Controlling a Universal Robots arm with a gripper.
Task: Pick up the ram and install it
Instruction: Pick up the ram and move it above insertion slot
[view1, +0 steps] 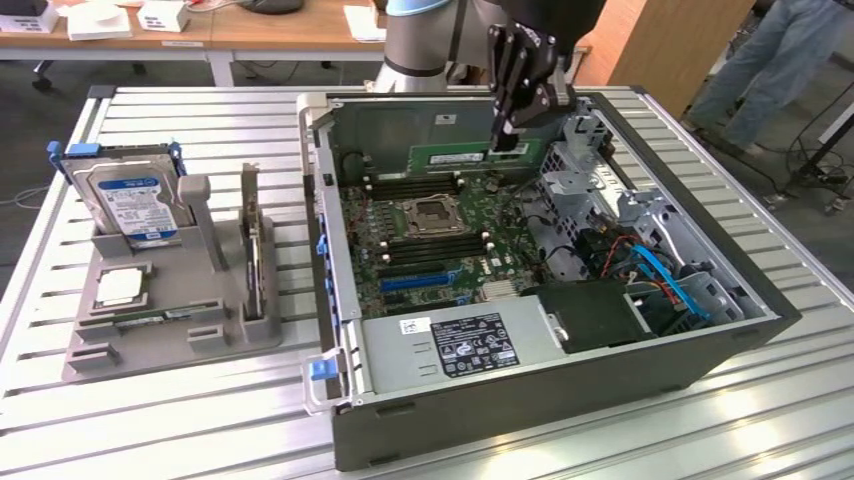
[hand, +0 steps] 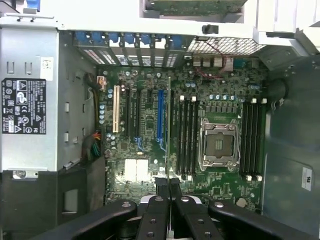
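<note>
1. We see the arm (view1: 424, 40) come down from the far side of the table. Its pale grey tube ends in a black wrist that hangs almost straight down over the open computer case (view1: 561, 410).
2. The gripper (view1: 507, 143) points downward over the middle of the case, well clear of the back wall. Its black jointed metal links taper to 2 slim fingers.
3. The jaws are closed on the ram (view1: 461, 156), pinching its upper edge toward the end on the exterior view's right.
4. The ram is a long, thin green board with a pale sticker. It hangs level, long edge down, above the motherboard (view1: 427, 250) and apart from it, in front of the grey case wall.
5. In the wrist view the gripper (hand: 169, 186) shows its 2 fingers pressed together. The ram (hand: 169, 125) appears edge-on there, as a fine pale line running away from them.
6. That line lies between the blue slot (hand: 160, 115) and the black memory slots (hand: 186, 137) beside the square metal processor socket (hand: 218, 145).
7. The motherboard is dark green and crowded with small parts. The power supply (view1: 454, 345) is a plain grey metal box with a printed label.
8. On the exterior view's left, the ribbed aluminium table (view1: 200, 420) bears a matte grey holder (view1: 174, 325). In it a silver hard drive (view1: 134, 205) with a blue-white label stands upright, and a small square silver chip (view1: 120, 287) lies flat.
</note>
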